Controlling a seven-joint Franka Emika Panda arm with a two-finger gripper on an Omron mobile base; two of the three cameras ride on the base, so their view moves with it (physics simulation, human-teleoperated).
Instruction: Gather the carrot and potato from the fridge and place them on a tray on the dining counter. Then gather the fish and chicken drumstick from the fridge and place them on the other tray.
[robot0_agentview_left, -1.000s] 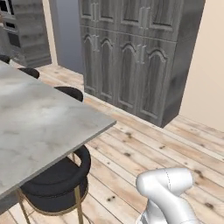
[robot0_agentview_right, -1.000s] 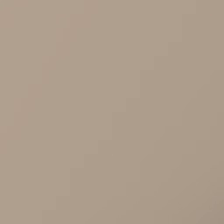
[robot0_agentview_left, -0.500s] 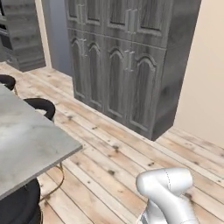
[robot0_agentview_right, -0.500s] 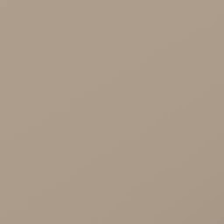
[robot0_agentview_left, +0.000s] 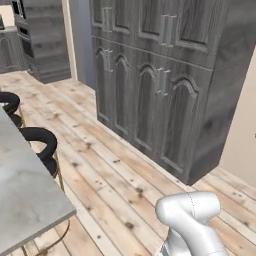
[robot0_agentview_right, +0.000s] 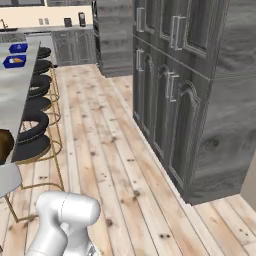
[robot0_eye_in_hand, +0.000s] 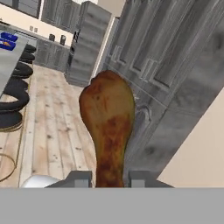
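Jaws closed on thin end of drumstick (robot0_eye_in_hand: 107, 127), held upright before grey cabinets (robot0_eye_in_hand: 162, 65), above wooden floor (robot0_agentview_right: 105, 145), well apart from tabletop (robot0_agentview_right: 12, 85) carrying blue trays (robot0_agentview_right: 14, 61).

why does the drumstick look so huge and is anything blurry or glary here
Hand view: the chicken drumstick sits right at the lens, gripped in the tool, so it looms large. Left base view: cabinets look soft, evenly lit, without glare. Right base view: the far trays are tiny and indistinct.
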